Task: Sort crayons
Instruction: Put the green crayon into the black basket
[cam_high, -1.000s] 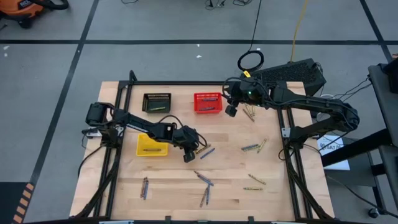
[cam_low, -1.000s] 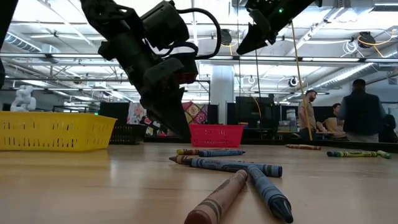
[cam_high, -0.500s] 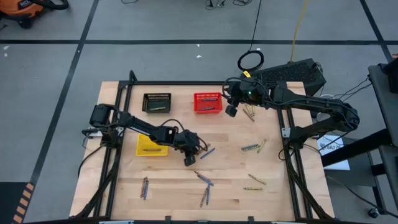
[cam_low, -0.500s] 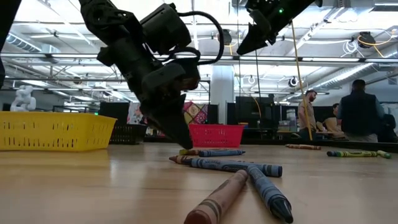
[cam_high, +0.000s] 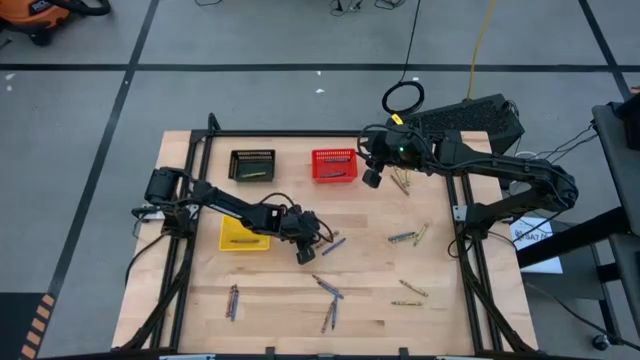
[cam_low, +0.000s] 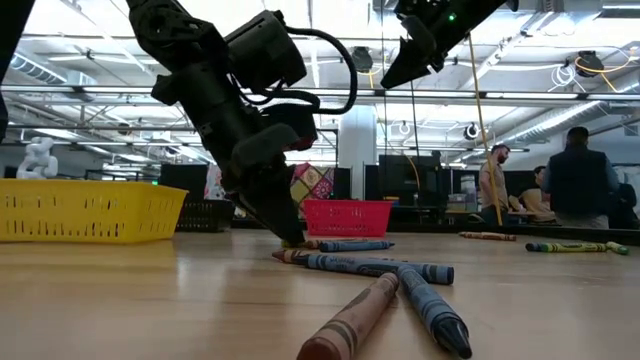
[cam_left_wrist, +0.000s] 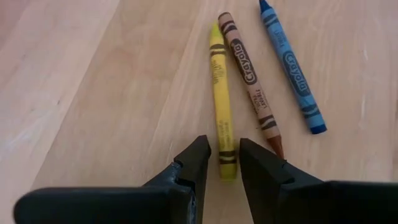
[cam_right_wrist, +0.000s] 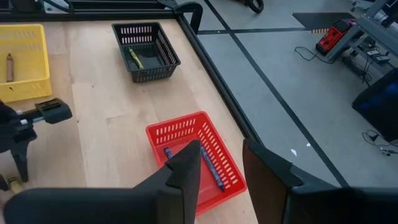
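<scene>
Yellow crayon (cam_left_wrist: 219, 106) lies flat on tabletop (cam_high: 370, 280), just beside the yellow basket (cam_high: 243, 236). Its long axis runs straight out from the left pincer (cam_left_wrist: 222, 163), near end between the parted fingers, not yet clamped. Waxy, paper-wrapped cylinder; brown crayon (cam_left_wrist: 250, 84) alongside. Right pincer (cam_right_wrist: 221, 165) parted, empty, above red basket (cam_right_wrist: 198, 155).

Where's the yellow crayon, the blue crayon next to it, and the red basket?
yellow crayon (cam_left_wrist: 220, 102), left wrist view, middle of its wrapper.
blue crayon (cam_left_wrist: 291, 66), left wrist view, middle of its label.
red basket (cam_right_wrist: 225, 155), right wrist view, its side wall.
</scene>
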